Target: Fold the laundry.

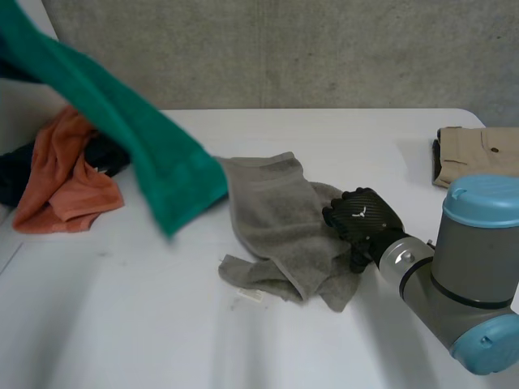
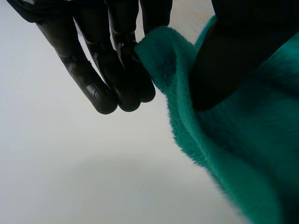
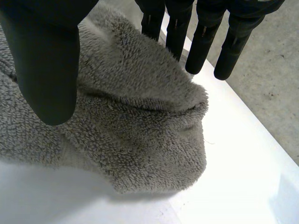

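White surface before a concrete wall carries a crumpled grey towel near its middle. The right robot hand rests at that towel's right edge, fingers straight and thumb apart, gripping nothing. The left robot hand pinches a green towel between thumb and fingers, lifted and hanging over the left side. To fold it well, I judge it should be laid flat clear of the grey towel, then smoothed before 1 fold.
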Available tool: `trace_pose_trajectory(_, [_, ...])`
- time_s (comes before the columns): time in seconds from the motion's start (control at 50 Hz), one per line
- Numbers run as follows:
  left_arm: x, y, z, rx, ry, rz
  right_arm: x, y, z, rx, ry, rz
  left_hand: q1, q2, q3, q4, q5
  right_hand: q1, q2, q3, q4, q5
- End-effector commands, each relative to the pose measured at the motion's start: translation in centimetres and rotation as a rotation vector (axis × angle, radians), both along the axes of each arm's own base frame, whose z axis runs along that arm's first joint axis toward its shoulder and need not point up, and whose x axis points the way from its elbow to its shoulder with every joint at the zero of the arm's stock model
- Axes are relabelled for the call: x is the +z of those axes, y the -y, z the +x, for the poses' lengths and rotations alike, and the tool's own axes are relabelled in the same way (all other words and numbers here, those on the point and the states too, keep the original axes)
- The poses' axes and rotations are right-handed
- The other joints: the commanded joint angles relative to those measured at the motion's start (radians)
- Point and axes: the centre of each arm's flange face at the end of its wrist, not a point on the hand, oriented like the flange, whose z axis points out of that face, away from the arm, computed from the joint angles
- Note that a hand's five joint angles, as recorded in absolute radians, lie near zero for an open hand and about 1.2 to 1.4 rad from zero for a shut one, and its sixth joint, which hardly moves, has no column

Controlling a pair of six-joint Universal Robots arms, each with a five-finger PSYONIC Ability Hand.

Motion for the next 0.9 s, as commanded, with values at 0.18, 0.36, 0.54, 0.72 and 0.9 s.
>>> trace_pose_trajectory(0.18, [-13.7, -4.5, -6.7, -0.313, 0.061, 0.467, 0.3, -0.6, 0.3, 0.014, 0.001, -0.001, -0.957, -1.015, -1.010, -1.020, -0.949, -0.020, -0.009, -0.012, -0.003, 0.023])
trace_pose_trajectory(0.36, [-19.3, -10.2, -9.9, -0.464, 0.035, 0.694, 0.3, -0.6, 0.0, 0.012, -0.001, 0.001, -0.957, -1.015, -1.010, -1.020, -0.949, -0.028, -0.018, -0.021, -0.012, 0.014])
trace_pose_trajectory(0.54, [-24.7, -5.9, -8.4, -0.439, 0.075, 0.739, -0.1, -0.9, 0.0, 0.015, -0.008, 0.007, -0.957, -1.015, -1.010, -1.020, -0.949, -0.028, -0.018, -0.021, -0.012, 0.014])
trace_pose_trajectory(0.72, [-26.4, -4.8, -7.9, -0.448, 0.070, 0.845, -0.2, -0.6, -0.2, 0.006, -0.009, 0.005, -0.207, -0.266, -0.261, -0.271, -0.199, -0.028, -0.018, -0.021, -0.012, 0.014])
trace_pose_trajectory(0.9, [-19.9, -1.4, -4.3, -0.164, -0.066, 0.525, -0.1, -0.4, -0.3, 0.002, -0.012, -0.003, 0.265, 0.206, 0.212, 0.201, 0.273, -0.028, -0.018, -0.021, -0.012, 0.014])
